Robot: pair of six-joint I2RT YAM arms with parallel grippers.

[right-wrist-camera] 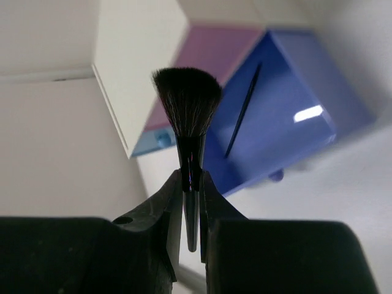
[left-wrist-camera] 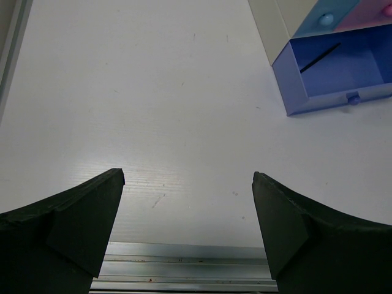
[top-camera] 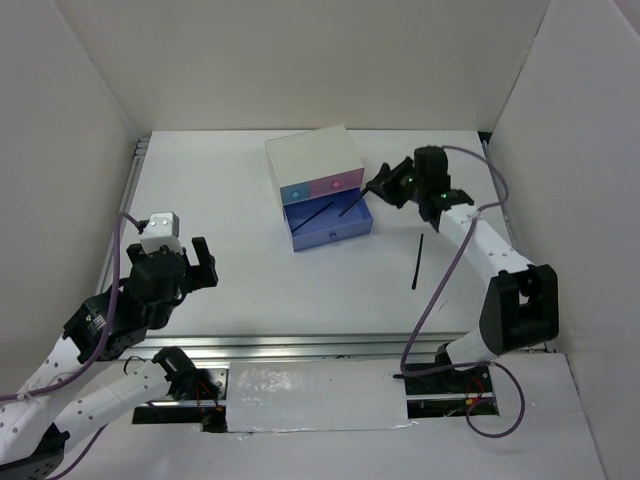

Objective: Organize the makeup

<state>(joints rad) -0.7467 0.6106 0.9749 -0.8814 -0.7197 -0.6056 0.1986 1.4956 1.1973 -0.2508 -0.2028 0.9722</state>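
The white desk [top-camera: 230, 290] is sitting boxed in by plain white walls [top-camera: 300, 60], a metal rail [top-camera: 300, 348] running along its near edge. Toward the back, a white box [top-camera: 310, 152] is standing with its blue drawer [top-camera: 335, 238] open, and a thin black brush [top-camera: 313, 218] is lying slantwise inside. A loose brush [top-camera: 417, 262] is lying on the desk, right of the drawer and apart from it. The right fingers [right-wrist-camera: 165, 208] are clamping the handle of a fan-headed brush [right-wrist-camera: 187, 101] over the drawer's right side; only the right wrist camera is showing its spread bristles. The left fingers [left-wrist-camera: 79, 214] are hanging spread wide, gripping nothing, over bare desk at front left.
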